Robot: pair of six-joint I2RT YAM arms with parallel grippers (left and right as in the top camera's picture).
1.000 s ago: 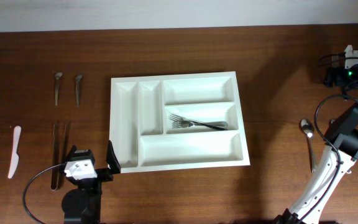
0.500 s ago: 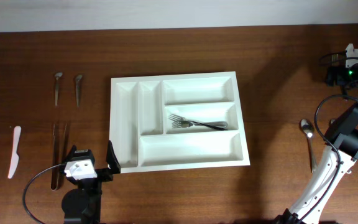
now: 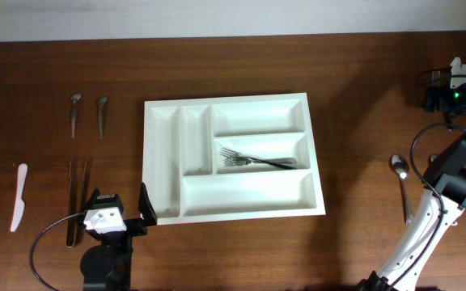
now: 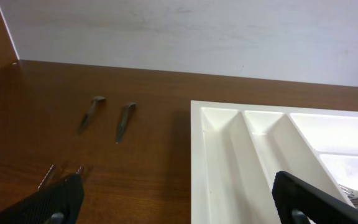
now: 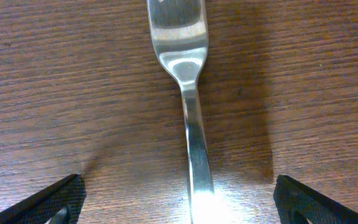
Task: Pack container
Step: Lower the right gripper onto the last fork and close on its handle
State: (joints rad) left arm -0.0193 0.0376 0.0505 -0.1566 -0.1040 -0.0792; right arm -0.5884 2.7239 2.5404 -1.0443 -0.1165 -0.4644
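Note:
The container (image 3: 226, 103) is a white tray with several compartments in the middle of the table; its left wall (image 4: 196, 162) fills the lower right of the left wrist view. A metal fork (image 3: 257, 161) lies in its middle crosswise compartment. My left gripper (image 3: 121, 206) (image 4: 179, 202) hangs open at the tray's near left corner, holding nothing. My right gripper (image 5: 179, 199) is open and low over the table, one finger on each side of the handle of a metal fork (image 5: 188, 124) (image 3: 398, 166). It does not touch the fork.
Two small spoons (image 3: 74, 113) (image 3: 102, 115) lie left of the tray. Nearer on that side are metal tongs (image 3: 77, 202) and a white plastic knife (image 3: 19, 196). The right arm (image 3: 451, 174) rises along the right edge. A pale wall runs along the table's far side.

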